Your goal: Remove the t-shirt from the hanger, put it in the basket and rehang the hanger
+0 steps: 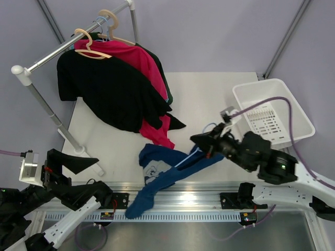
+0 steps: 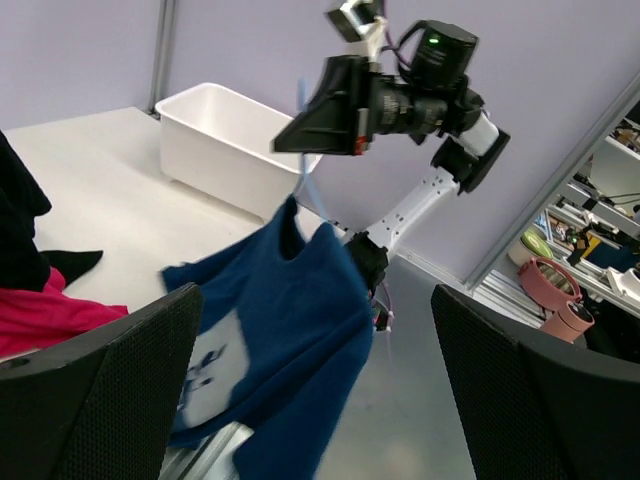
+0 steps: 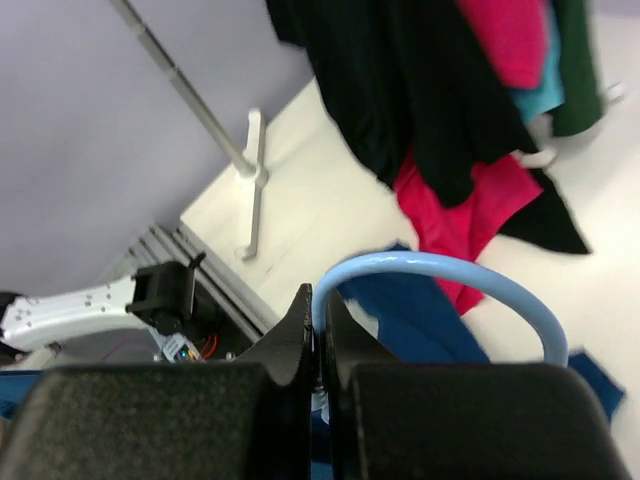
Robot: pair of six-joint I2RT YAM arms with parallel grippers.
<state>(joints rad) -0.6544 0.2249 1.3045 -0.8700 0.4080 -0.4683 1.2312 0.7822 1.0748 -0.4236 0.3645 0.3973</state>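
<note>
A dark blue t-shirt (image 1: 159, 175) with a white print hangs on a light blue hanger (image 3: 440, 272) and trails over the table's front edge. My right gripper (image 1: 201, 141) is shut on the hanger's hook and holds it above the table, just right of the shirt. The right wrist view shows its jaws (image 3: 318, 312) pinching the hook, with the shirt (image 3: 420, 315) below. My left gripper (image 1: 86, 175) is open and empty at the near left, apart from the shirt. In the left wrist view, the shirt (image 2: 290, 300) hangs beyond its fingers (image 2: 110, 390).
A clothes rack (image 1: 68, 48) at the back left holds black (image 1: 112, 91) and pink (image 1: 138, 57) garments on wooden hangers (image 1: 90, 46); its foot (image 1: 84, 151) rests on the table. A white basket (image 1: 272, 111) stands at the right. A metal rail (image 1: 183, 201) runs along the front edge.
</note>
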